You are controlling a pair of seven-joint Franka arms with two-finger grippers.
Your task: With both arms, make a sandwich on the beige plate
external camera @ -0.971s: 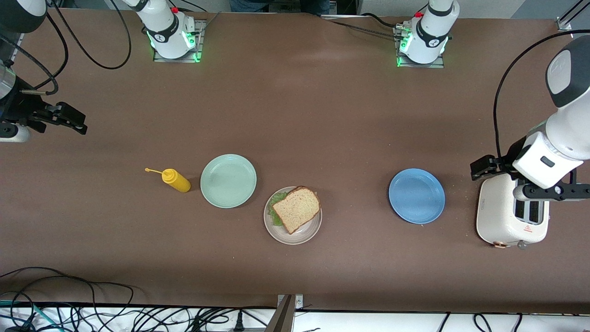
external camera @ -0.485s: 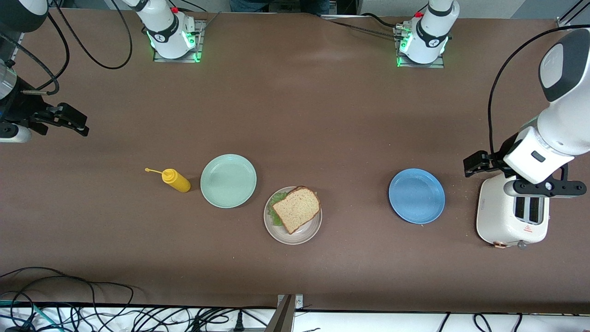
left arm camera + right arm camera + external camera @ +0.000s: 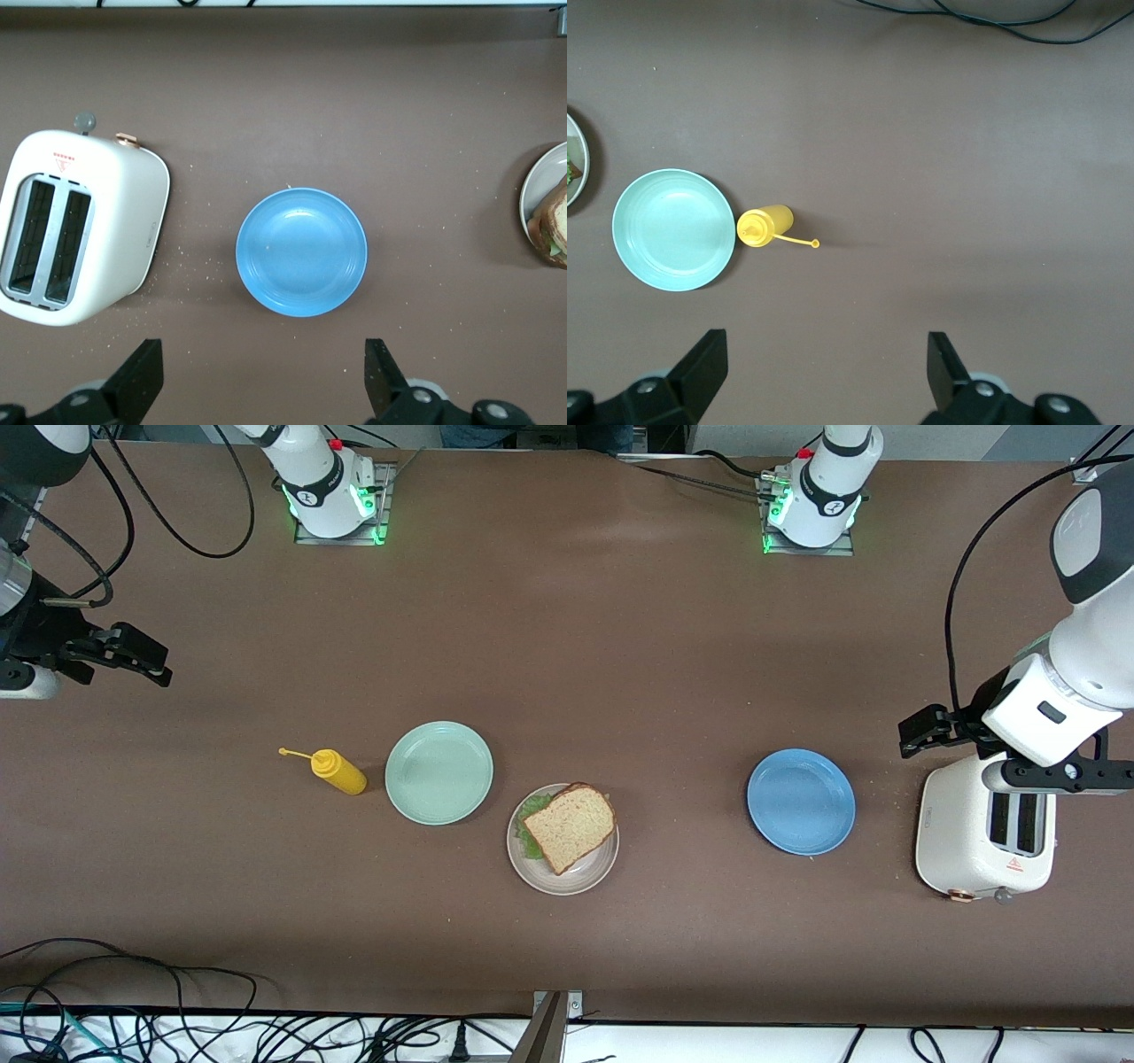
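Observation:
The sandwich (image 3: 571,828), a brown bread slice over green lettuce (image 3: 530,815), lies on the beige plate (image 3: 576,883) in the middle of the table, nearer the front camera than the other plates. The left wrist view catches the edge of the beige plate (image 3: 534,190) and of the sandwich (image 3: 555,221). My left gripper (image 3: 263,376) hangs open and empty, high over bare table by the blue plate and toaster. My right gripper (image 3: 826,372) is open and empty too, high over the right arm's end of the table. Neither gripper is over the sandwich.
A mint-green plate (image 3: 438,772) and a yellow squeeze bottle (image 3: 338,771) lie toward the right arm's end. A blue plate (image 3: 801,802) and a white toaster (image 3: 983,837), with crumbs around it, are toward the left arm's end. Cables hang along the table's near edge.
The left arm's hand swayed toward the blue plate and back over the toaster. The right arm barely moved. The sandwich and plates lie as before.

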